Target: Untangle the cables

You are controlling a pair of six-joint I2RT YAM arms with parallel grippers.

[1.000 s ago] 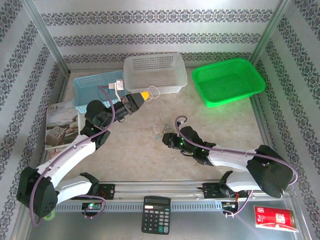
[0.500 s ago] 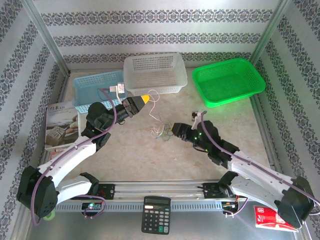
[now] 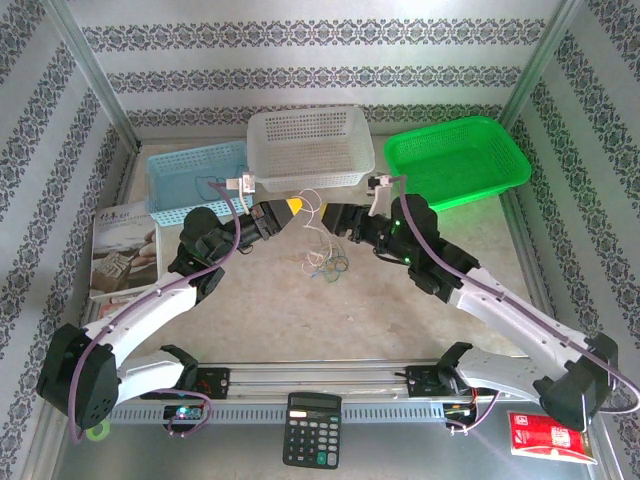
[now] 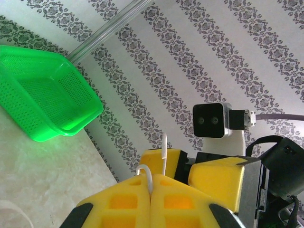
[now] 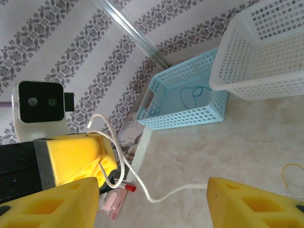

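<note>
Pinching a whitish strand (image 4: 164, 149) fast, the left hand (image 3: 292, 207) holds it lifted off the counter (image 3: 400, 300), probably to draw it free of the cables (image 3: 322, 262) heaped below. The right hand (image 3: 338, 217) moves in toward the strand, fingers spread wide (likely for the slack).

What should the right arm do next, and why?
Probably close the right gripper on the white strand: it runs from the shut left gripper between the right's open fingers, while the other cables lie loose on the table.
</note>
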